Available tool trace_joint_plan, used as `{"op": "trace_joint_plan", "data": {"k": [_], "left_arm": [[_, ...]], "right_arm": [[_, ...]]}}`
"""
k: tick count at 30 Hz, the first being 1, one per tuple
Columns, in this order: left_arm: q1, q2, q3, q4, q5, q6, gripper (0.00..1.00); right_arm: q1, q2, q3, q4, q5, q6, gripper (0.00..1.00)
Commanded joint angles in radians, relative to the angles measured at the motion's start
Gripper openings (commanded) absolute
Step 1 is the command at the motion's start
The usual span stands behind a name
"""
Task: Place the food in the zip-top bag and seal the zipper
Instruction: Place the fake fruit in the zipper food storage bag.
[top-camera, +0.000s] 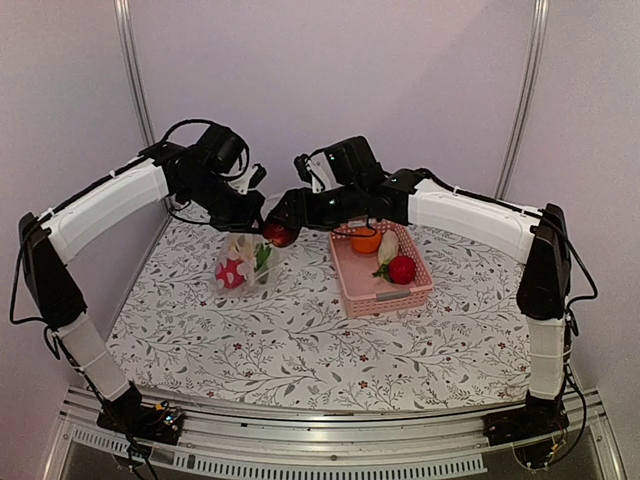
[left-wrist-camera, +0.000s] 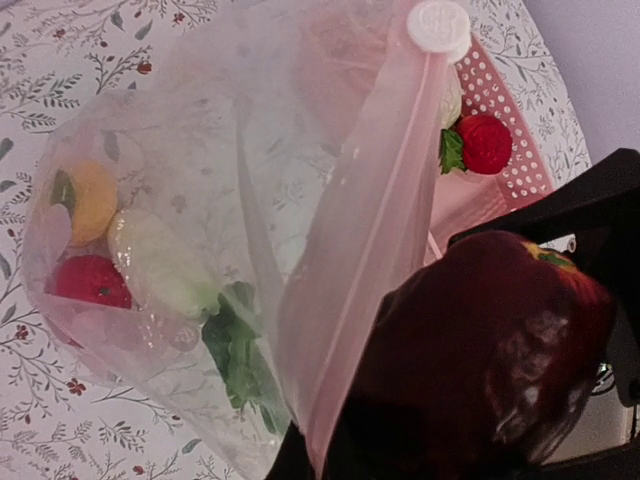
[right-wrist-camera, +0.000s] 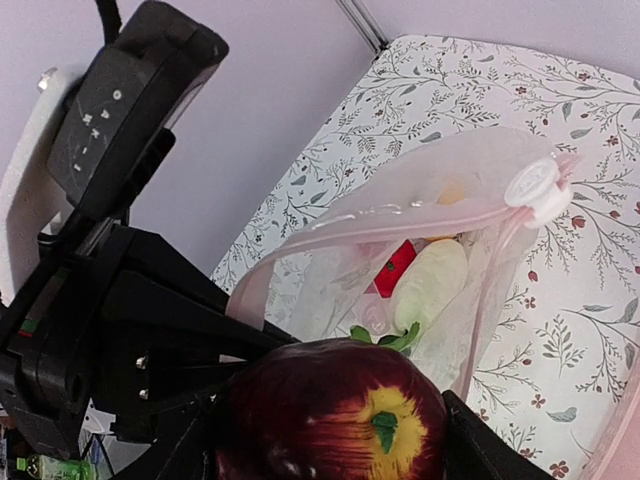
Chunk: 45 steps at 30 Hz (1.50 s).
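Note:
The clear zip-top bag (top-camera: 240, 265) stands open on the floral table, and my left gripper (left-wrist-camera: 310, 460) is shut on its mouth edge, pinching the pinkish zipper (left-wrist-camera: 370, 230). A white slider (left-wrist-camera: 438, 25) sits at the strip's far end. Inside lie a yellow piece (left-wrist-camera: 88, 200), a red piece (left-wrist-camera: 90, 282) and a cream-white vegetable (left-wrist-camera: 160, 265) with green leaves. My right gripper (right-wrist-camera: 330, 425) is shut on a dark red apple (right-wrist-camera: 330, 410) with a yellow-green stem end. It holds the apple just above the bag's mouth (right-wrist-camera: 400, 215), close beside the left gripper (top-camera: 252, 215).
The pink lattice basket (top-camera: 385, 297) stands to the right of the bag. It holds an orange piece (top-camera: 366, 240), a cream-white one (top-camera: 388, 247) and a red one (top-camera: 402, 269). Grey walls and metal posts close in the back of the table.

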Motion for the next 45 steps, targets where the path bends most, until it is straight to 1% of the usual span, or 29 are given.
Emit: {"op": "trace_joint_plan", "data": {"k": [1,6,9,16,19,23,26,30,32,34,35,37,38,45], "left_arm": [[0.008,-0.04,0.012,-0.019,-0.002,-0.015,0.0],[0.007,-0.052,0.003,-0.02,-0.002,-0.029,0.0],[0.005,-0.06,-0.003,-0.02,0.001,-0.037,0.0],[-0.002,-0.068,-0.02,-0.009,0.014,-0.066,0.0],[-0.002,-0.075,-0.022,0.011,0.019,-0.086,0.0],[-0.002,-0.071,-0.021,0.025,0.017,-0.115,0.0],[-0.002,-0.067,-0.022,0.032,0.0,-0.137,0.0],[-0.002,-0.062,-0.031,0.058,0.02,-0.151,0.0],[-0.003,-0.056,-0.031,0.06,0.029,-0.151,0.0],[-0.002,-0.054,-0.037,0.062,0.036,-0.155,0.0],[-0.002,-0.055,-0.041,0.063,0.039,-0.156,0.0],[-0.003,-0.058,-0.049,0.068,0.041,-0.156,0.0],[-0.002,-0.061,-0.051,0.069,0.037,-0.156,0.0],[0.002,-0.085,-0.059,0.069,0.02,-0.148,0.0]], "right_arm": [[0.004,0.031,0.029,0.032,0.031,0.006,0.48],[0.005,0.055,0.033,0.055,0.056,0.016,0.48],[0.006,0.075,0.072,0.04,0.071,0.024,0.48],[0.013,0.148,0.186,-0.044,0.106,0.067,0.51],[0.014,0.179,0.231,-0.086,0.097,0.085,0.51],[0.026,0.19,0.246,-0.131,0.112,0.073,0.51],[0.029,0.194,0.245,-0.154,0.076,0.074,0.52],[0.036,0.211,0.249,-0.177,0.038,0.077,0.54],[0.037,0.214,0.249,-0.175,0.02,0.078,0.57],[0.036,0.211,0.25,-0.169,0.014,0.078,0.64],[0.036,0.208,0.251,-0.17,0.017,0.08,0.69],[0.035,0.198,0.25,-0.174,0.02,0.081,0.96],[0.034,0.192,0.249,-0.18,0.023,0.079,0.99],[0.024,0.098,0.212,-0.234,0.04,0.089,0.99]]}}
